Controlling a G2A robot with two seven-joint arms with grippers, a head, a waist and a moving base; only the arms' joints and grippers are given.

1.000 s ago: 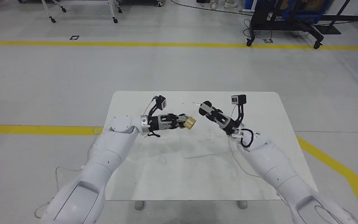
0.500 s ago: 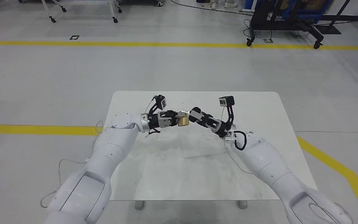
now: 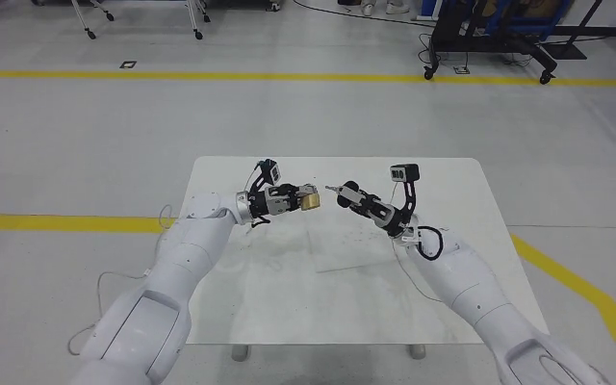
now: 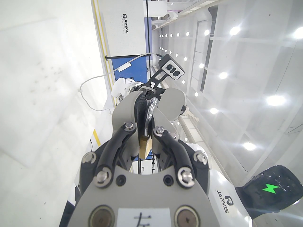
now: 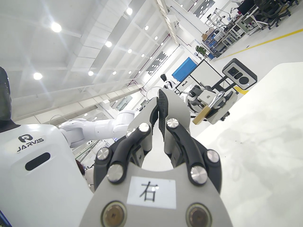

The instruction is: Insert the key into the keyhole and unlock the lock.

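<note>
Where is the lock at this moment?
In the top view the lock is held in the left hand above the table, a small gap apart from the key in the right hand.

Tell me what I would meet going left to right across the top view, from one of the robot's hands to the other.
The left hand → the brass lock it holds → a small gap → the key → the right hand gripping that key.
</note>
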